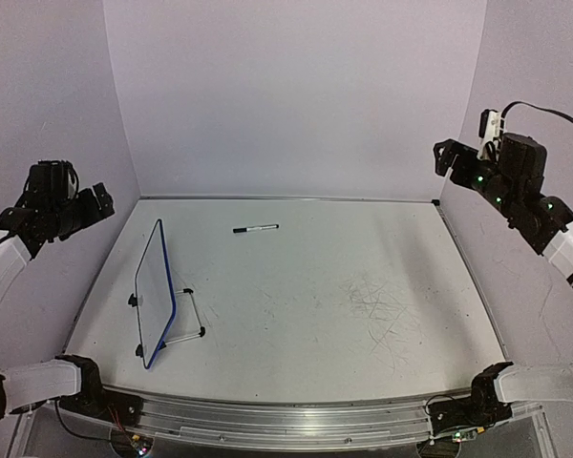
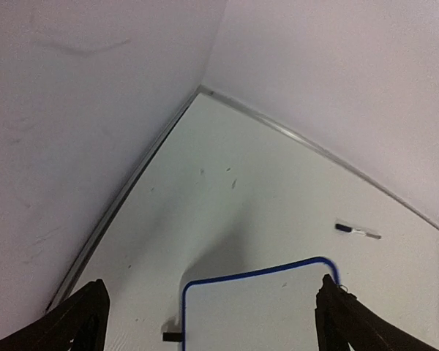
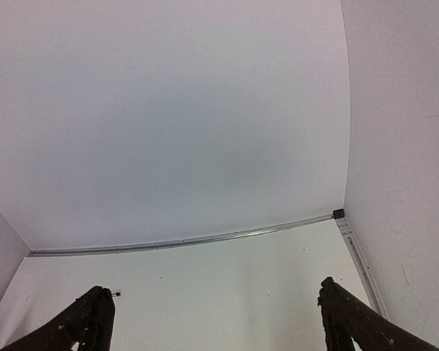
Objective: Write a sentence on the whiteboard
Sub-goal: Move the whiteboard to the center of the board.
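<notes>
Top external, for the whiteboard (image 1: pixel 155 291): stands propped on its wire stand (image 1: pixel 189 320) at the left side of the worktop (image 1: pixel 363 315), seen nearly edge-on, face turned towards the left wall

Left wrist, for the same board (image 2: pixel 256 311): shows a blank white face inside the blue frame, with no sentence to be found on the part in view

For the marker (image 1: pixel 256 229): lies flat near the far edge of the worktop, well apart from the board; too small to tell whether capped

On the left jaws: stand wide apart, hold nothing, hover high by the left wall above the board, with fingers (image 2: pixel 77 322) at either side of the wrist view

On the right jaws: likewise spread wide and empty, high by the right wall, aimed at bare worktop and the back wall

Judged as the very opening step: nothing picked up, writing not yet begun

Calls next for going to the board: probably a reach down to its left side with the left jaws, only later a grip across the marker's barrel, then uncapping with the other jaws if capped

Needs care with the board too: looks light on that stand, likely to slide or tip under pen pressure, so bracing it seems wise
</notes>
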### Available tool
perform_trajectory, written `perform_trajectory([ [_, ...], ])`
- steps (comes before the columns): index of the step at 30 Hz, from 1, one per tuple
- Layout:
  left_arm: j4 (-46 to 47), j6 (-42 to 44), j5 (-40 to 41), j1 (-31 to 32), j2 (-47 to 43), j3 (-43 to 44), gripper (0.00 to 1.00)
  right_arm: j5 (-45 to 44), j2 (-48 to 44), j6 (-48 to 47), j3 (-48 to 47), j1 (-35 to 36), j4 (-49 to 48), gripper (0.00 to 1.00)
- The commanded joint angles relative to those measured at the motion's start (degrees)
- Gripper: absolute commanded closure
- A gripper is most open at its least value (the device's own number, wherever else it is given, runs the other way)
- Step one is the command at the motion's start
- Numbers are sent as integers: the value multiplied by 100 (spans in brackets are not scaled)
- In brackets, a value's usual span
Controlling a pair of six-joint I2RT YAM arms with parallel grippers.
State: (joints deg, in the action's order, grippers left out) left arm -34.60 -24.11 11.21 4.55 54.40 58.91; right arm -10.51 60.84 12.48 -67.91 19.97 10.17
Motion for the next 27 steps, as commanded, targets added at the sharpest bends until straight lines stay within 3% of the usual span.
perform_trajectory([
  [1,-1003,-862,855,-8,240,-350,1,213,29,-11,76,28,-240,2],
  [6,-1100,-1615,114,-20,864,-1054,4,352,-36,91,264,26,-314,2],
  [10,-994,-2173,-472,-16,1125,-1646,25,588,-46,233,360,22,-367,2],
  [13,-923,-2612,-856,-19,1095,-1974,27,733,-17,298,410,26,-418,2],
  [20,-892,-3042,-863,-20,877,-2485,28,935,66,408,520,23,-524,2],
  [27,-930,-2905,-1099,-7,1004,-2666,31,1006,154,420,499,22,-588,2],
])
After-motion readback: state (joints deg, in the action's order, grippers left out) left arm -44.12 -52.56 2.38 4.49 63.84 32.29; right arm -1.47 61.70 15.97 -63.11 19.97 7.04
